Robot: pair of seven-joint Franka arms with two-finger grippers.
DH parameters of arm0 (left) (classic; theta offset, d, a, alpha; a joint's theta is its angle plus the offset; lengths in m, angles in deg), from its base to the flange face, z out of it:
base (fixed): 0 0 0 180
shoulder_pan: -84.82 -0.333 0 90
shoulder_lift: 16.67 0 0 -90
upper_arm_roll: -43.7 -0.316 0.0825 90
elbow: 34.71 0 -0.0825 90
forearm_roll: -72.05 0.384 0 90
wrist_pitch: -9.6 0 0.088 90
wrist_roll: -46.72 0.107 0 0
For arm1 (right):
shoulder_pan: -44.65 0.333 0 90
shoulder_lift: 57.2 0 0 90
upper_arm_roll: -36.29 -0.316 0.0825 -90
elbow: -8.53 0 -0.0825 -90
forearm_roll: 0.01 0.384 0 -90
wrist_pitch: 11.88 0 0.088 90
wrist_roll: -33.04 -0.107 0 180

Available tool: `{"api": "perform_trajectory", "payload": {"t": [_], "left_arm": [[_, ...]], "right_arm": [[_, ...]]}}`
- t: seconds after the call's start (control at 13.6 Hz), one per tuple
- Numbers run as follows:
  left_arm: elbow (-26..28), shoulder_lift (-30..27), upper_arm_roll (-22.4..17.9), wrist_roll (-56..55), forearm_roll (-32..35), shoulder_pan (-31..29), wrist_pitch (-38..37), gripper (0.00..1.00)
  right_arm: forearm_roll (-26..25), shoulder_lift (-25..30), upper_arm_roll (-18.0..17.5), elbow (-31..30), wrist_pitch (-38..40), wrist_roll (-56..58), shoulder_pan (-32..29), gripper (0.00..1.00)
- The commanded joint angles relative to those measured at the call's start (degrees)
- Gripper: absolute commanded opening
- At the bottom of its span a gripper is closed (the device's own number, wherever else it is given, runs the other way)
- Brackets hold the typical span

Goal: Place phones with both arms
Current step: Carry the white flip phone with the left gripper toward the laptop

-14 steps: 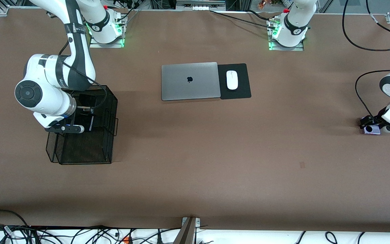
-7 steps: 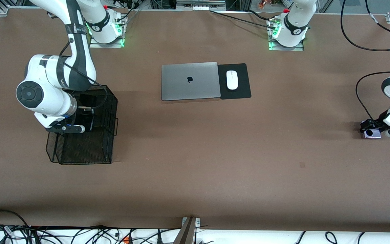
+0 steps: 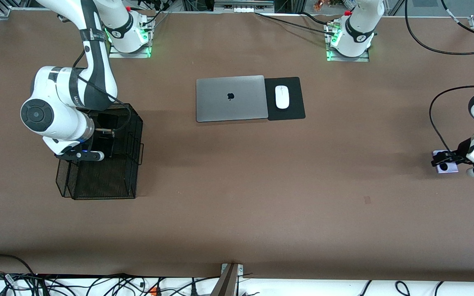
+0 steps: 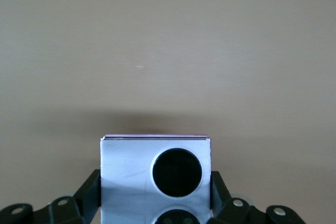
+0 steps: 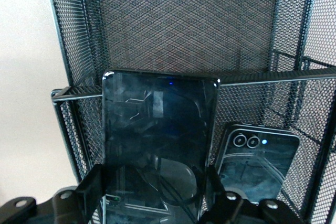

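Brown tabletop holds a mesh rack [image 3: 101, 172]; the right gripper [image 5: 152, 195] pinches the long black slab [image 5: 157, 145] over it, while the left gripper [image 4: 157, 203] clamps the lilac-white one [image 4: 156, 177] by its edges: rigid, slick glass, likely fragile.

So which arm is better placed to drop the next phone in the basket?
Right. Its tool already grips the black phone inside the basket; the left tool holds the lilac phone at the table's left-arm end.

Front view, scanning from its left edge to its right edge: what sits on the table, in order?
Black mesh rack → silver laptop → black mouse pad with the white mouse on it → lilac-white phone, in the left gripper.
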Motion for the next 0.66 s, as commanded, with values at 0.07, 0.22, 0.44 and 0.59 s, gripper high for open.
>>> {"api": "perform_trajectory", "payload": {"t": [0.07, 0.22, 0.44, 0.59], "left_arm": [[-4.33, -1.89, -0.60, -11.81, 1.82, 6.53, -8.75, 0.00], [-5.66, -1.80, -0.51, -22.10, 6.39, 11.97, -10.87, 0.00], [-6.37, -1.36, -0.51, -31.44, 8.08, 19.45, -12.11, 0.00], [-6.37, 0.04, -0.69, -35.92, 8.08, 25.07, -12.11, 0.00]], "right_arm": [[0.15, 0.54, -0.17, -0.11, 1.25, -0.49, -0.28, 0.42], [0.15, 0.54, -0.17, 0.16, 1.43, -0.49, -0.19, 0.90], [0.15, 0.89, -0.09, 0.68, 2.13, -0.23, -0.10, 0.99], [0.07, 0.89, -0.09, 2.26, 3.36, -0.23, -0.10, 0.99]]}}
